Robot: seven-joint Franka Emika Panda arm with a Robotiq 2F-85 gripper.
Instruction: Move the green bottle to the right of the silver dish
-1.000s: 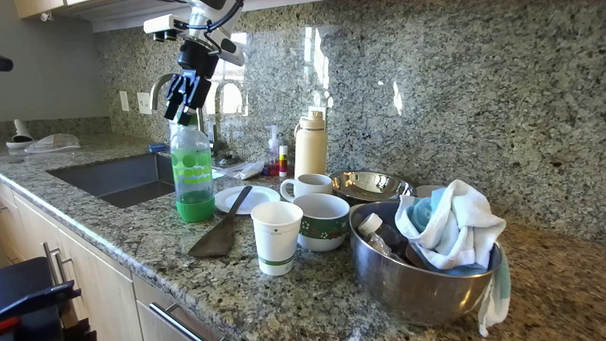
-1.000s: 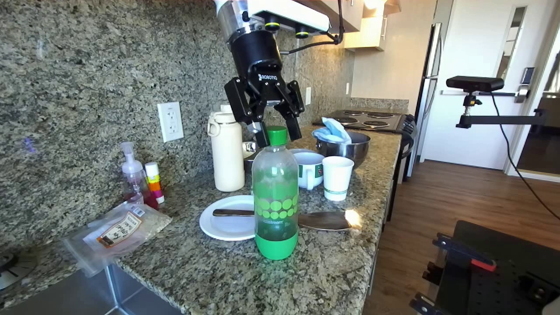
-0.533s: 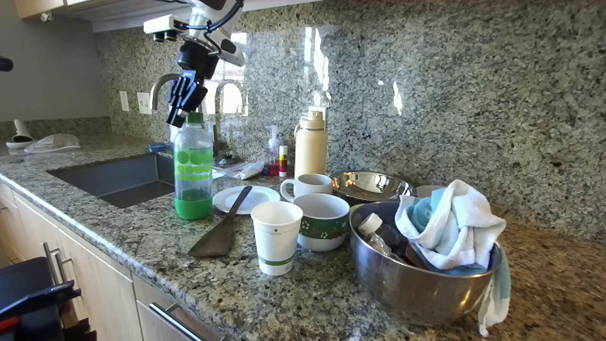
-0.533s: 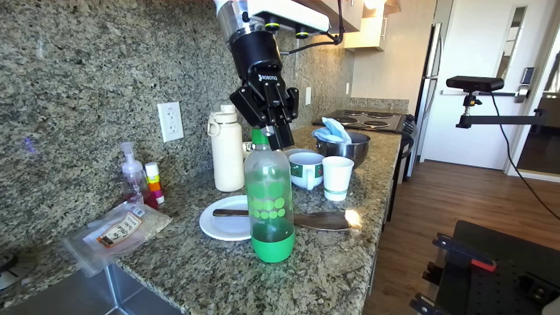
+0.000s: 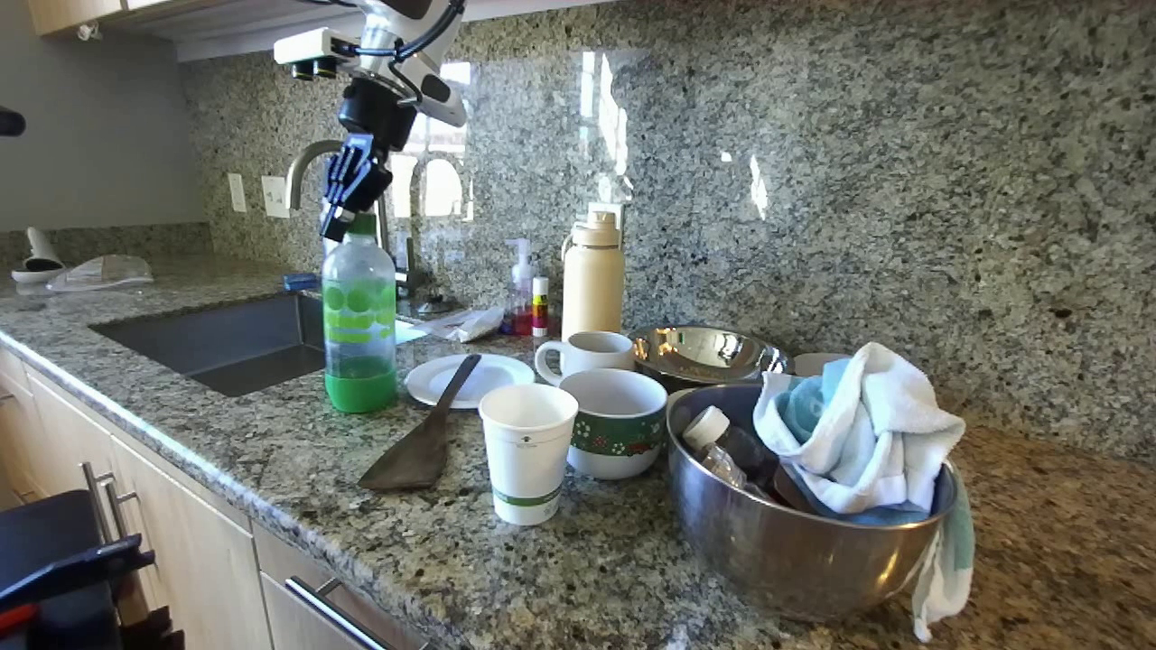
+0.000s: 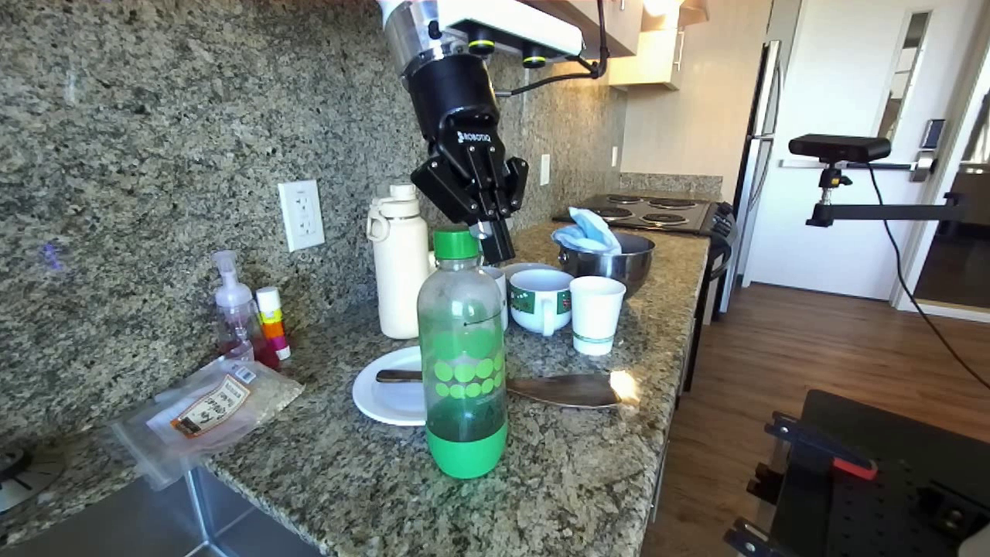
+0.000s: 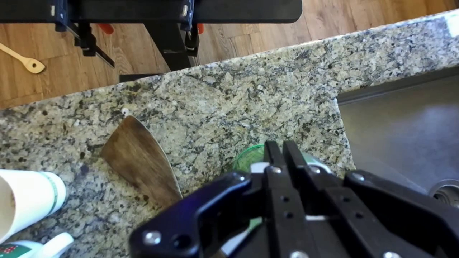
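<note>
The bench is made of speckled granite, and the wall behind it has the same kind of stone. A steel sink is let into the bench. In an exterior view the room continues: at the far end there is a black stove, then the edge of a fridge, a white door and a brown wooden floor. A dark camera is mounted over the floor. On the bench are a white plate with the handle of a wooden spatula lying across it, a paper cup, a white mug, a green-banded mug and a cream flask.

The green bottle stands upright on the bench, between the sink and the plate. The silver dish, with a cloth in it, is well apart, beyond the cup and the mugs. The hand is above, with its fingers brought together, holding nothing. The tips are just beside the green cap; whether they touch it, I cannot tell.

One second earlier, the fingers were spread at both sides of the cap. Now they are closed, and the cap is outside them. The bottle has shifted a little toward the sink, while the plate, the cup and the dish remain in their places.
</note>
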